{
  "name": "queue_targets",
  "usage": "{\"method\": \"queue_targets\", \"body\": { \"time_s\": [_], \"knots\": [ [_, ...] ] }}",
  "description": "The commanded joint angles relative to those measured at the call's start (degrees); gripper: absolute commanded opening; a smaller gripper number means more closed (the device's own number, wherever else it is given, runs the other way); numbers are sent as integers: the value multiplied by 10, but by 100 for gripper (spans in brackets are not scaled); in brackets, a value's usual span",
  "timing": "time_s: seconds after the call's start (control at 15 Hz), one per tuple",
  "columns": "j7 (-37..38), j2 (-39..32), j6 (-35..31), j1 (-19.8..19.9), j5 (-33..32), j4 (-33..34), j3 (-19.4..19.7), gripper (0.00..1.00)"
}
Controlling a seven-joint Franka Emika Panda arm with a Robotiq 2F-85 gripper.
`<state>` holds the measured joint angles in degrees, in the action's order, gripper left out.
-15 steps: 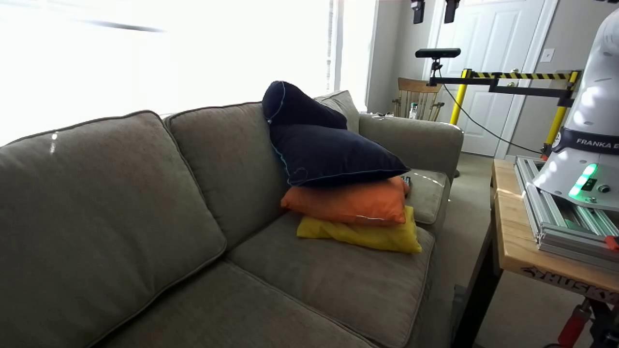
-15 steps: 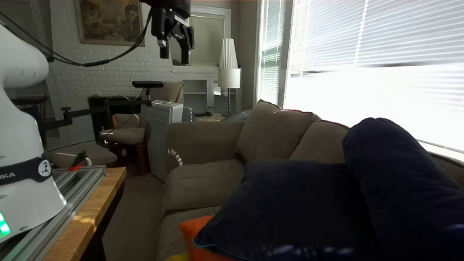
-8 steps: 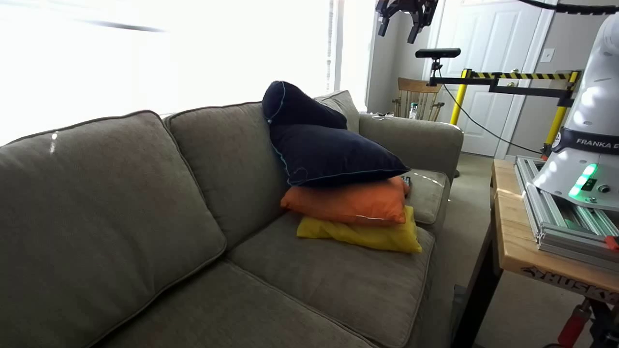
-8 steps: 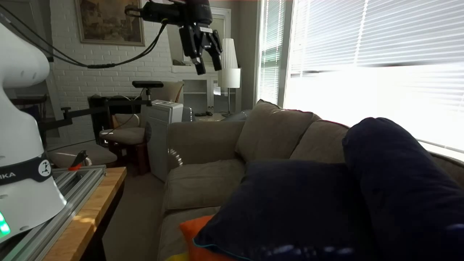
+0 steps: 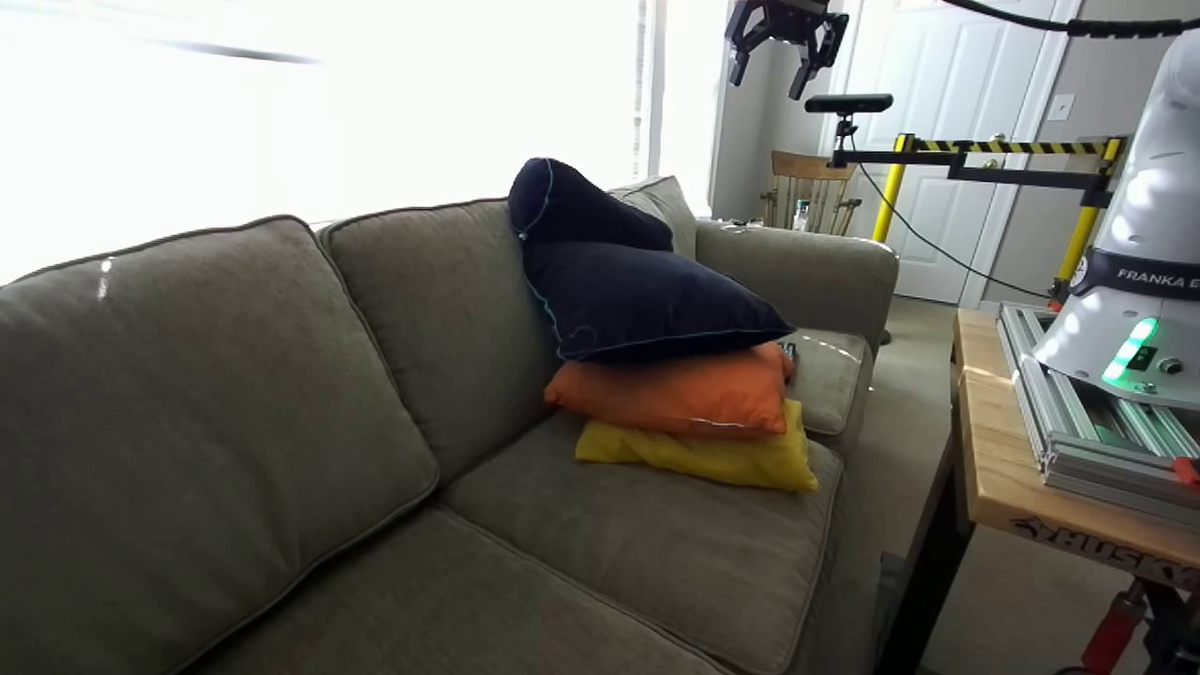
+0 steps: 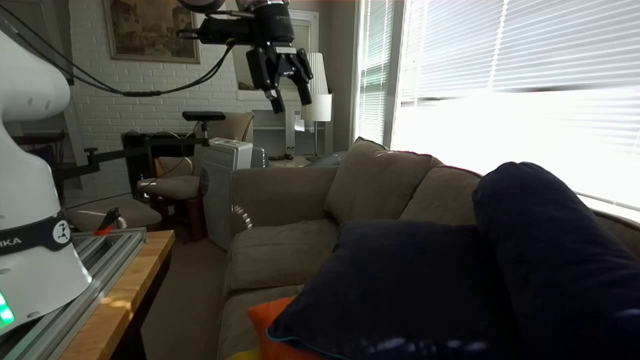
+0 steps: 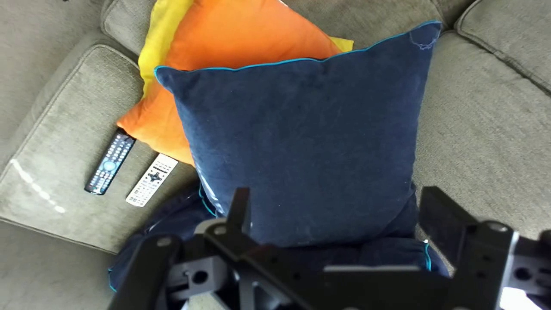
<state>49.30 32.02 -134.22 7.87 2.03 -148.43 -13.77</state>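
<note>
My gripper hangs open and empty in the air above the sofa; it shows in both exterior views and in the wrist view. Below it in the wrist view lies a navy pillow with blue piping, also in both exterior views. It rests on an orange pillow. A yellow pillow lies under the orange one. Another navy pillow leans on the backrest behind. The fingers touch nothing.
A black remote and a white remote lie on the sofa seat beside the pillows. The sofa's armrest is at the far end. A wooden workbench carries the arm's base. A camera on a stand is nearby.
My gripper has come down and shifted over toward the sofa, mostly in the first half second, then a little lower. The pillows have not moved.
</note>
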Motion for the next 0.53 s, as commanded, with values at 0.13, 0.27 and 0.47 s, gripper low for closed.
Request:
{"method": "queue_targets", "body": {
  "time_s": [0.13,0.27,0.47],
  "knots": [
    [6,-1,2,-10,-8,1,10,100],
    [-42,-4,-1,-36,20,5,38,100],
    [-151,8,-65,-65,37,-9,83,100]
  ]
}}
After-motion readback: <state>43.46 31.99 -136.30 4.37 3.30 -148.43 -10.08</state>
